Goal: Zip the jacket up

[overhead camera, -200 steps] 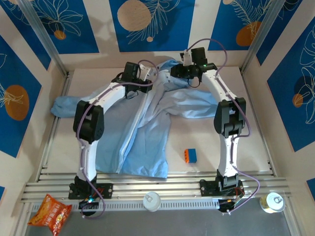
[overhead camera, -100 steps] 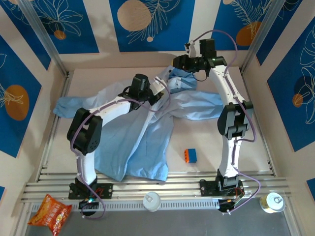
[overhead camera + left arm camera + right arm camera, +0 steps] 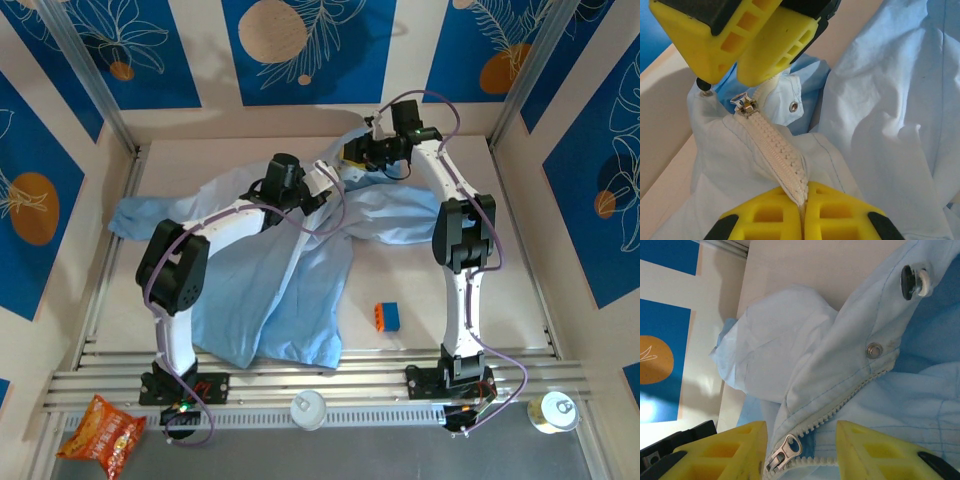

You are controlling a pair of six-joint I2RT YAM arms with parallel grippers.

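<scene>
the jacket [image 3: 300,270] lies mid-frame in the top view. the left gripper [image 3: 802,194] stays clamped on the zipper [image 3: 775,145]. the right gripper [image 3: 800,432] has returned down to the collar, fingers apart around the slider [image 3: 785,447], probably ready to pull.

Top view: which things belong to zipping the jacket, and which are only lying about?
For the job: jacket, zipper, slider.
Lying about: toy block, snack bag, middle can, right can.
</scene>
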